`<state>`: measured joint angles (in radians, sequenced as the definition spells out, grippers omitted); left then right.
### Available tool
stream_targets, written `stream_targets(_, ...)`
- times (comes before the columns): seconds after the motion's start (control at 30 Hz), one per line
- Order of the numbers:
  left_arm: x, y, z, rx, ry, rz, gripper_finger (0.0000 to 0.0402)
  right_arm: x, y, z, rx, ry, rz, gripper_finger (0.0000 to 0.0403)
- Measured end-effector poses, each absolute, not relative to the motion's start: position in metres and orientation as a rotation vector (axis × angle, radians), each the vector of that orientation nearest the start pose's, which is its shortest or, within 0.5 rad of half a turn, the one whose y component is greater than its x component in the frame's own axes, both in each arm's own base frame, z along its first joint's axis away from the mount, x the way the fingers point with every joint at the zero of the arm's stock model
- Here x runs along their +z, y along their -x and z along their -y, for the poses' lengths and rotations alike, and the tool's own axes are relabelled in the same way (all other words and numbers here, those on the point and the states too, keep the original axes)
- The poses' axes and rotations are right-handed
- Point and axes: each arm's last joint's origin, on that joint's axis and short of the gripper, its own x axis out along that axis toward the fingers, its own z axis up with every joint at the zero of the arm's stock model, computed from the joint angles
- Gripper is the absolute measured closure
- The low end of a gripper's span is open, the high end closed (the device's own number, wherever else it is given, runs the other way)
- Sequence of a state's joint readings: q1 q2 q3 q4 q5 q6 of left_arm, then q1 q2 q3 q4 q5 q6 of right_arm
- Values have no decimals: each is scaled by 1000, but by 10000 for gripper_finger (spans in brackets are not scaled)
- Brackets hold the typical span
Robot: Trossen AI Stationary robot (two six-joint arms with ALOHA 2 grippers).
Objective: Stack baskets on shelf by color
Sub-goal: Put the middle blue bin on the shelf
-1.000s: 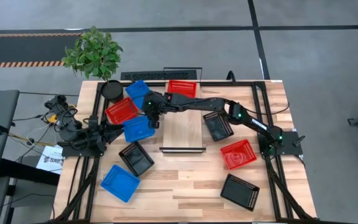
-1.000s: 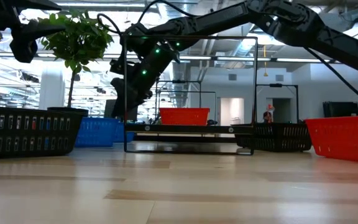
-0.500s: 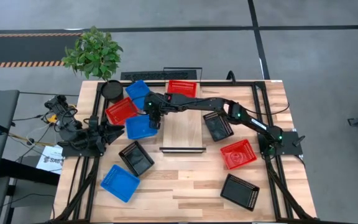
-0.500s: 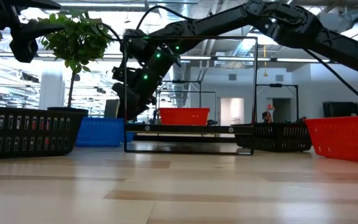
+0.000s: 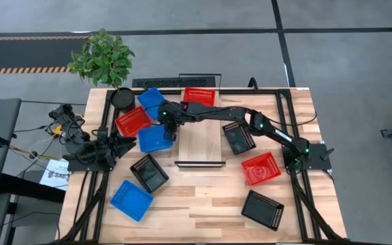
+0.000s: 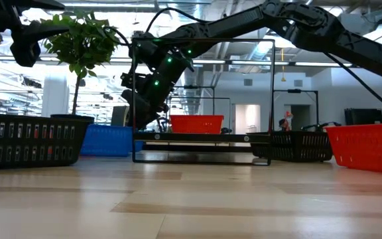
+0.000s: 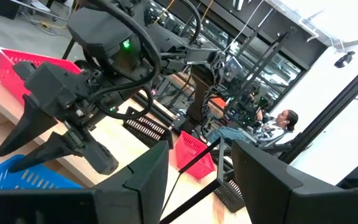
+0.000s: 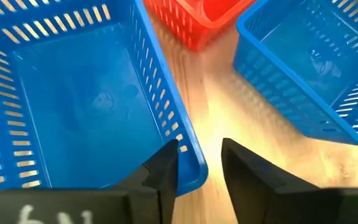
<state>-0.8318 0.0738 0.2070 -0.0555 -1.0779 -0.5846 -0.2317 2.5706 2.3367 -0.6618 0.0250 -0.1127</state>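
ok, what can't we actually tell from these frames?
- Right gripper straddles the blue basket wall; a firm clamp isn't visible in the right wrist view.
- High view: the arm covers that rim.
- Left gripper: its wrist view shows nothing between its fingers.
- Low view: the shelf hides baskets behind.

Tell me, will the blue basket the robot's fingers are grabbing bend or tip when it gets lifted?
The blue basket looks like thin slotted plastic, so it is probably light and slightly bendy. The right fingers pinch only one wall near a corner, so it will likely tilt when lifted.
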Motion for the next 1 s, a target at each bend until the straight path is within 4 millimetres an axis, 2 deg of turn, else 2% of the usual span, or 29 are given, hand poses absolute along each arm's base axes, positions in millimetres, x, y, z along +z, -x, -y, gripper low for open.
stream_targets(0.23,221,-68,37,227,645,116,234,159,-538,129,-185,3,-965,328)
stream_targets(0.43,221,-68,37,226,645,116,234,159,-539,127,-180,4,-955,388)
stream_targets(0.67,221,-68,37,226,649,116,234,165,-539,124,-179,-3,-960,385)
stream_targets(0.77,221,-68,37,226,650,117,234,175,-535,122,-173,8,-967,394)
stream_targets(1.0,221,-68,37,226,651,117,234,236,-509,124,-163,43,-987,377)
